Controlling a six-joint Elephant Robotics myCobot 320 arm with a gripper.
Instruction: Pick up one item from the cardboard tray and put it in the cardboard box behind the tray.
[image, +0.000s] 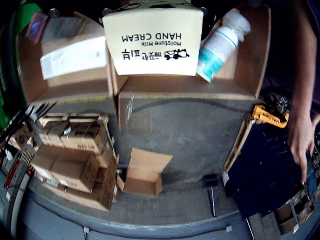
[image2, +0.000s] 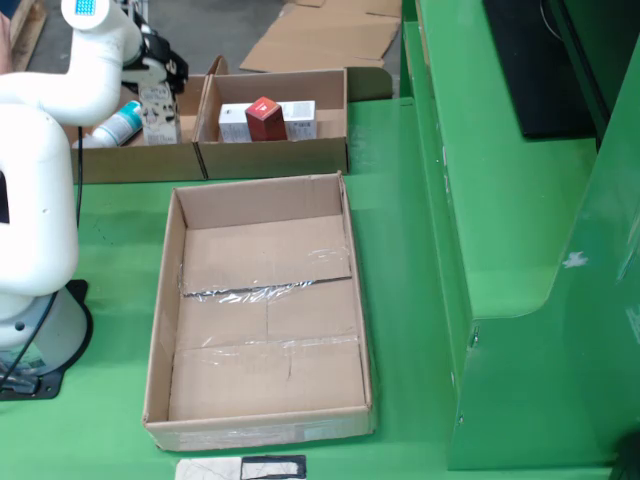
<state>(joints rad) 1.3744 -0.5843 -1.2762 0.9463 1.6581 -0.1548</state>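
Hovering over the tray (image2: 140, 160), at its left compartment as the fixed view shows it. gripper (image2: 160, 72) is right at the top of the hand cream box (image: 153, 40). Can't tell how the jaws stand, or whether they have hold of it: wrist view shows no fingers, and the fixed view is too small and dark there.

Handling: the hand cream box is thin card, likely light, stiff on the edges, soft on the broad faces. I'd pinch across the 2 narrow sides near the top and go gentle, since too much squeeze dents it. Smooth print, maybe a bit slick.

Look: cream-white carton, black "HAND CREAM / Moisture Milk" text, small cow logo. It stands upright with a bottle (image: 220, 47) just beside it, white with a teal label, lying tilted.

The other compartment holds a white carton (image2: 285, 118) and a red box (image2: 265, 120).

Drop target is the big box (image2: 160, 330), open, in front of the tray in the fixed view.

A person's hand (image: 302, 135) is at the wrist view's right edge, well apart.
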